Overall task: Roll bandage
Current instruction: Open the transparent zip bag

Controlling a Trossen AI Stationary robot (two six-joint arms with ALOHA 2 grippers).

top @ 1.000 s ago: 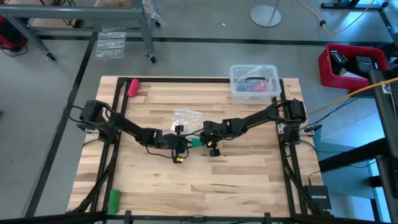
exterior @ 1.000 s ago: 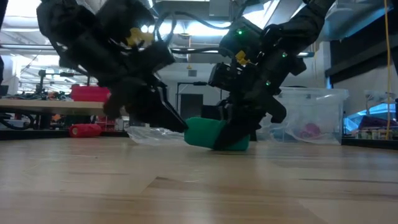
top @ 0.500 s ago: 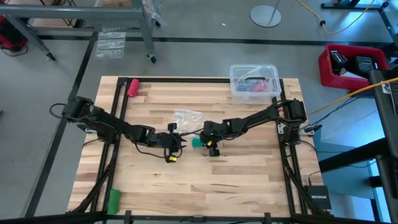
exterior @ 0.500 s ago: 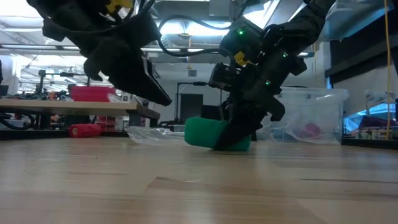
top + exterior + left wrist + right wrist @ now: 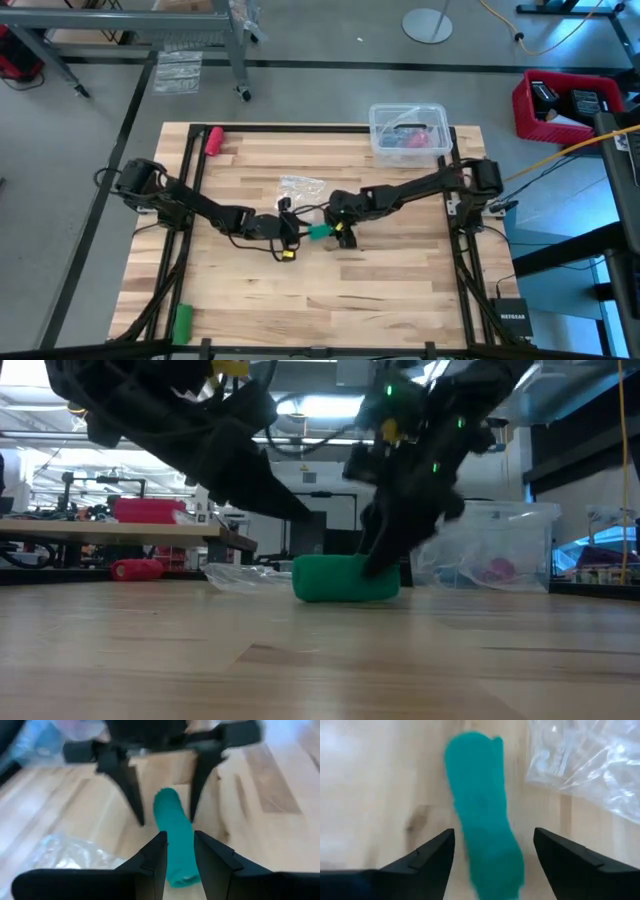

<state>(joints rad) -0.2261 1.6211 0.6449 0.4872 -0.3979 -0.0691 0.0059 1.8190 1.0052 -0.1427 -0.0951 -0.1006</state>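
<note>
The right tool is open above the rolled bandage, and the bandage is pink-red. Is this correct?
Not quite: the bandage is teal-green, not pink-red. The right wrist view shows it lying rolled on the table between the open fingers of the right tool. The rest is correct.

Only "NETGEAR" can be read, on the small black box (image 5: 511, 318) at the lower right of the high view.

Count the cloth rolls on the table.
3: the teal bandage mid-table between both arms, a green roll at the near left corner, a pink-red roll at the far left corner. More may sit unseen in the lidded bin.
</note>
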